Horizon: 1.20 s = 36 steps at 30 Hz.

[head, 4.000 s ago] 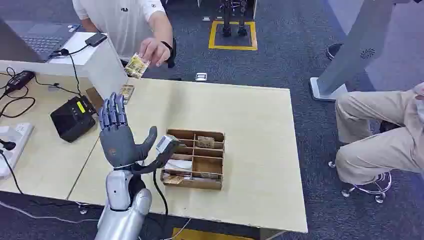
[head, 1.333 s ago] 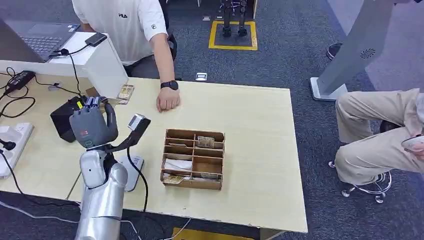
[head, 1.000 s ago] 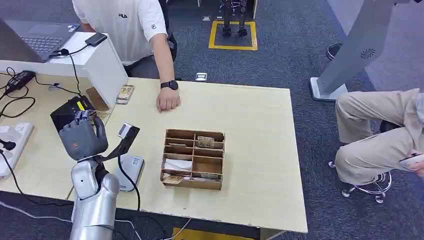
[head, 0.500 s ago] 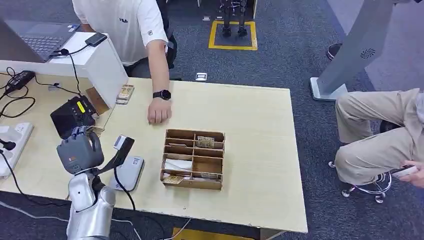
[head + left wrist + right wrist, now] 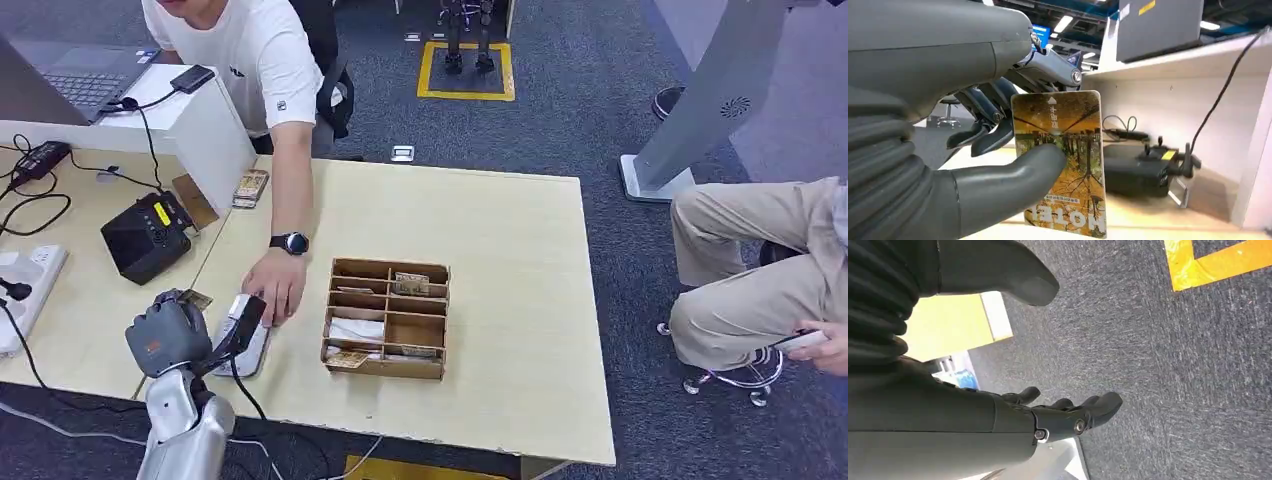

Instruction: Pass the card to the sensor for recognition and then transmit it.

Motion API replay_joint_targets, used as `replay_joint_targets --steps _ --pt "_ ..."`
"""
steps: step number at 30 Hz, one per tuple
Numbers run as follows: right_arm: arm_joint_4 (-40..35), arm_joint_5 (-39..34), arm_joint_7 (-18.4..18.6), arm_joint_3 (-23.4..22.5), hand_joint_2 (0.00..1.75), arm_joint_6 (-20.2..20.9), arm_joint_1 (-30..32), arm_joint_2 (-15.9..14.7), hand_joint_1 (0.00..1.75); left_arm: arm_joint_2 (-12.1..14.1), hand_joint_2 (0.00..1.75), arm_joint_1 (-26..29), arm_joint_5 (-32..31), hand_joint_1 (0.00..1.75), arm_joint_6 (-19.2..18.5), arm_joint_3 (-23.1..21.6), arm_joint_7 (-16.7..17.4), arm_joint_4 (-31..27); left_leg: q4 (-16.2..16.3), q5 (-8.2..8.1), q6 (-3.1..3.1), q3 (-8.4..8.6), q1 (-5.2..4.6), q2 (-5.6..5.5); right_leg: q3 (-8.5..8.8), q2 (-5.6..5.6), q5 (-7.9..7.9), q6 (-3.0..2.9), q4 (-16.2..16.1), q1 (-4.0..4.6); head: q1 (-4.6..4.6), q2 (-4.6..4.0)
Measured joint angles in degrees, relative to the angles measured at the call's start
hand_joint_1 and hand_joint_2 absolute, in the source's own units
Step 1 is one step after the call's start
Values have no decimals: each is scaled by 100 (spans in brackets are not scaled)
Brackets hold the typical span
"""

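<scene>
At the near-left corner of the table (image 5: 480, 250), the left hand (image 5: 167, 335) hangs low with the card (image 5: 1060, 160) pinched between thumb and fingers, the card standing on edge, its printed face toward the wrist camera. The flat grey sensor (image 5: 243, 345) lies just beside that hand, and a person's hand (image 5: 272, 290) rests on or right at its far end (contact or merely near, I can't tell from the head view). Risks, as judgement: the card must come flat over the pad, and the person's fingers sit in that path, so a lowering hand could bump them or nudge the pad askew. The thumb presses near the card's middle, yet tilting the card down could let it slip onto the table. The black box (image 5: 146, 236) with its cables stands near on the adjoining desk; a wide swing might catch a lead. The compartment tray (image 5: 388, 316) stands well clear. Right hand (image 5: 1068, 412) hangs over carpet, fingers loosely apart, holding nothing.
</scene>
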Motion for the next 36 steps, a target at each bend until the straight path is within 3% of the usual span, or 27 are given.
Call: replay_joint_targets --steps 25,36 --pt "-48 15 -33 0 175 2 3 2 0 129 175 -20 92 175 -7 -142 112 560 0 0 0 5 0 -1 3 -1 0 0 0 0 -2 0" --pt "-39 17 -55 2 175 -15 4 0 0 426 175 -385 100 175 9 -692 533 1737 -4 2 -2 36 -1 -3 34 -8 -2 -2 1 0 -2 0"
